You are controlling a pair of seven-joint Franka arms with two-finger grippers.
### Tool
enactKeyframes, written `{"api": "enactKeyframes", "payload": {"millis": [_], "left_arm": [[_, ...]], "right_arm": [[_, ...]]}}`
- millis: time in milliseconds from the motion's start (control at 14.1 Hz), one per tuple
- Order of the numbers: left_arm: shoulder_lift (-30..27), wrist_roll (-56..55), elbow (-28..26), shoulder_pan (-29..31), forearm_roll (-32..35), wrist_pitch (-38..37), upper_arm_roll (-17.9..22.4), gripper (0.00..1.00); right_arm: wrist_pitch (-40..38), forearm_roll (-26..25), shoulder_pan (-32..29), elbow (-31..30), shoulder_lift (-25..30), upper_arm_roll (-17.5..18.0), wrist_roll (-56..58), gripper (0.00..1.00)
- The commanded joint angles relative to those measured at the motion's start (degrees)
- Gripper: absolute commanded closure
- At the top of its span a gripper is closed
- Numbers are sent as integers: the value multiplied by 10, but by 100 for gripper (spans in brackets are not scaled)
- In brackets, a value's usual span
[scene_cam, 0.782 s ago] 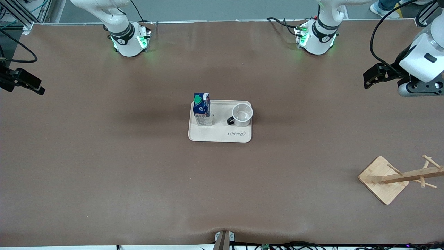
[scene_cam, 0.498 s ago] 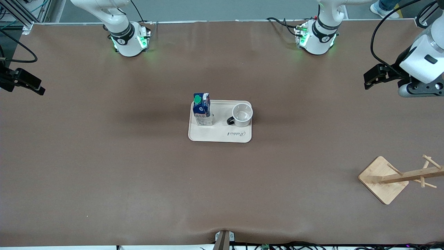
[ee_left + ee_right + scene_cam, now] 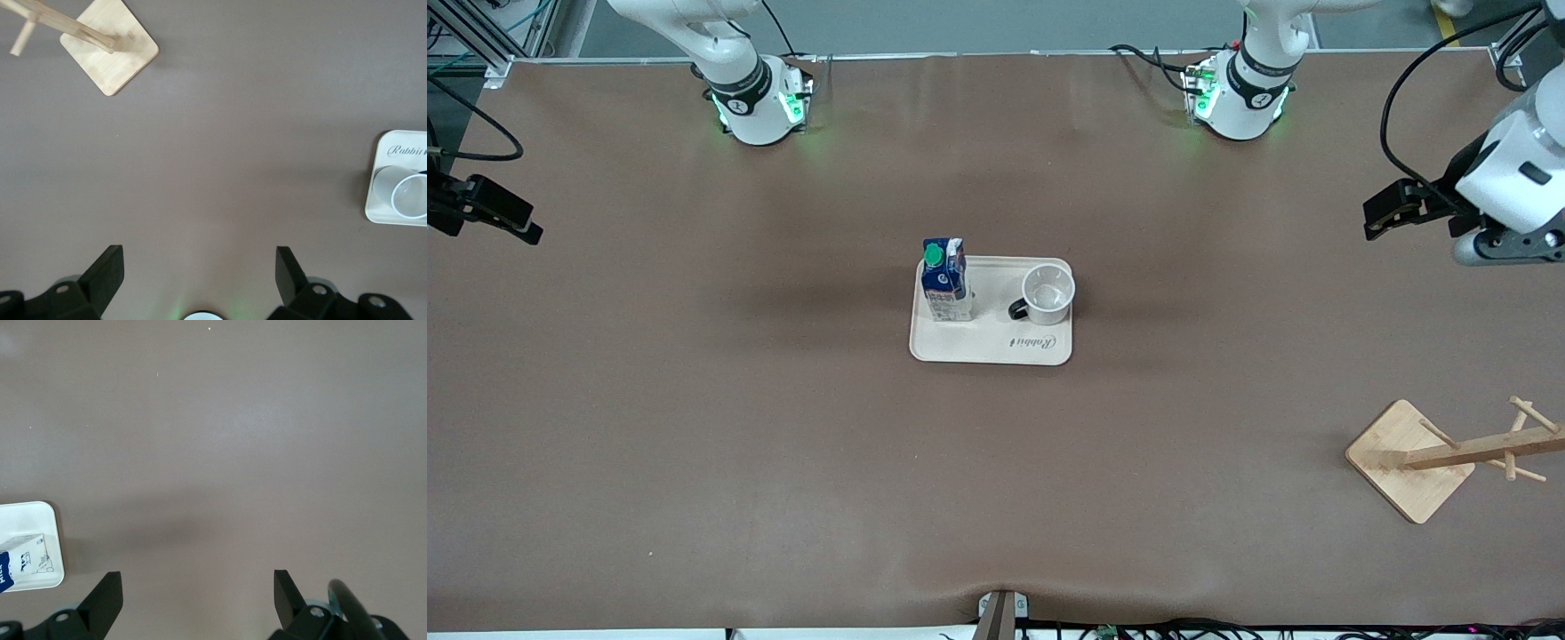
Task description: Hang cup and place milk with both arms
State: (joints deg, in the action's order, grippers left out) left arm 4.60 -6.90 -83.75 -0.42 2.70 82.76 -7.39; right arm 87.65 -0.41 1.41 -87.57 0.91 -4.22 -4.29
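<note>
left claw: (image 3: 1376,212) up over the bare desk at the left arm's end, fingers (image 3: 107,267) spread wide, holding nothing
right claw: (image 3: 511,227) over the bare desk at the right arm's end, fingers (image 3: 107,590) spread wide, empty
cup: (image 3: 1048,293) white mug, upright, mouth facing up, on the tray at the corner toward the left arm's end; black handle points toward the milk; also shows at the edge of the left wrist view (image 3: 405,195)
milk: (image 3: 945,279) dark-blue carton, long axis vertical, standing upright, green cap on top; on the tray at the corner toward the right arm's end; well apart from the cup, handle between them; partly shown in the right wrist view (image 3: 20,561)
tray: (image 3: 978,342) cream, rounded rectangle, mid-desk, script lettering along the edge nearer the front camera; that strip is bare
rack: (image 3: 1449,455) wooden stand, square base, post with pegs; near the left arm's end, nearer the front camera than the tray, well apart from it
desk: (image 3: 783,427) brown matte cover, slight wrinkles
arm bases: green lights at both, along the desk's farther edge
room: grey floor past the desk, cables at the edges
</note>
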Motion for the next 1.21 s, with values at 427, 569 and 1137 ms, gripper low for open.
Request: {"api": "enactKeyframes", "payload": {"millis": [427, 569, 1137], "left_arm": [[8, 20, -145, -24, 0, 128, -100, 0], [36, 20, -170, -26, 1, 195, -139, 0], [184, 20, -199, -78, 8, 371, -204, 1]], "right_arm": [[22, -5, 22, 17, -20, 3, -3, 0], [39, -4, 31, 20, -82, 2, -4, 0], [46, -4, 34, 29, -85, 2, -1, 0]]}}
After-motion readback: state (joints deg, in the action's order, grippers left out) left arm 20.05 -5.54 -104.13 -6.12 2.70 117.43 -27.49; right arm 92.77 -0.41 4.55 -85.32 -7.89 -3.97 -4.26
